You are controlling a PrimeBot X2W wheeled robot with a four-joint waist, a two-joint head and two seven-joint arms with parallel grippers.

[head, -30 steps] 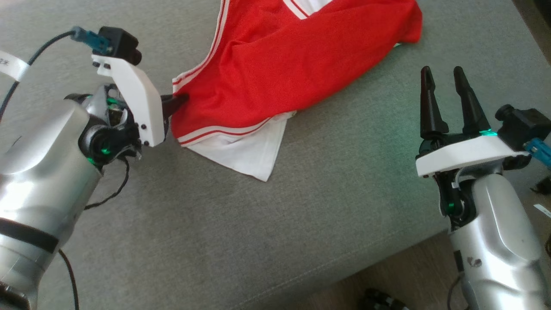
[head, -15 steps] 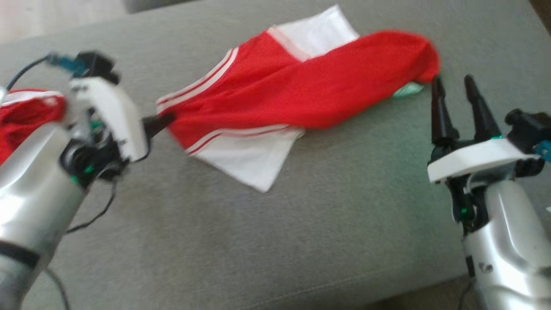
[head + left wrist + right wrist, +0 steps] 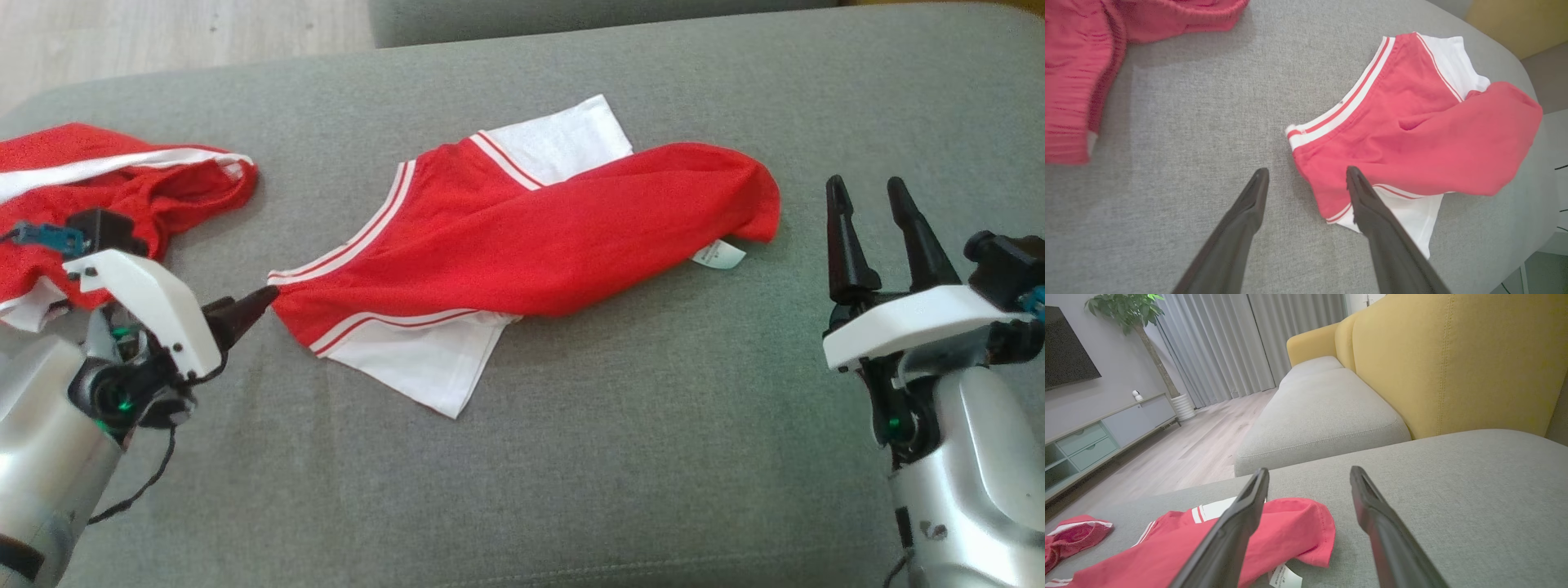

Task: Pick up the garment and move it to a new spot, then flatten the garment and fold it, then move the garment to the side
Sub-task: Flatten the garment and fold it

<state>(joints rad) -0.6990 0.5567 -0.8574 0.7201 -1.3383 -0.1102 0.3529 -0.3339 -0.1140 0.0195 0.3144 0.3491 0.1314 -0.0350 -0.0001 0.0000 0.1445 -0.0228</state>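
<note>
My left pincer [image 3: 1307,170] and right pincer [image 3: 864,186] both stand open near the soft, light, crumpled red garment [image 3: 531,237], best pinched, I judge, at its striped edge.

Red garment [image 3: 531,245], white-striped trim and white panels; plain grey cushion [image 3: 571,490]; yellow sofa back [image 3: 1453,355].

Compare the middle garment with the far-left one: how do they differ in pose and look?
The middle garment lies stretched out with broad white panels showing; the left garment is bunched up, nearly all red. The middle garment shows a white label at its right end; none is visible on the left garment. Both are red with white stripes and lie on the grey cushion.
</note>
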